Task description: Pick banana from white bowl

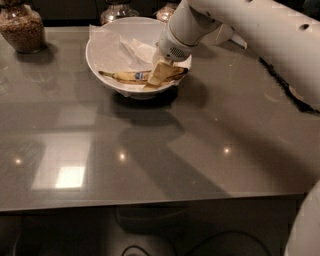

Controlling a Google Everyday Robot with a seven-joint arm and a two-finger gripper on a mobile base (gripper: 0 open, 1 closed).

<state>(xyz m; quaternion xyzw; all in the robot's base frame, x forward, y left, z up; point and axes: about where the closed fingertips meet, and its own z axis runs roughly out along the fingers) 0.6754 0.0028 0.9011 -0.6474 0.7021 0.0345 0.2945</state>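
Note:
The banana [125, 76], long, slim and yellow with brown speckles and a small blue sticker, lies across the front of the white bowl [102, 37]. The bowl is lined with crumpled white paper and stands at the back middle of the grey table. My gripper [160, 74] reaches down into the bowl from the upper right. It is at the right half of the banana, just right of the sticker, and hides part of the fruit there. The banana still rests in the bowl.
A glass jar of brown grains [22, 27] stands at the back left. Two more jars [117, 10] stand behind the bowl. My white arm [260, 35] crosses the upper right. A dark object [287, 87] lies at the right edge of the grey table [150, 150].

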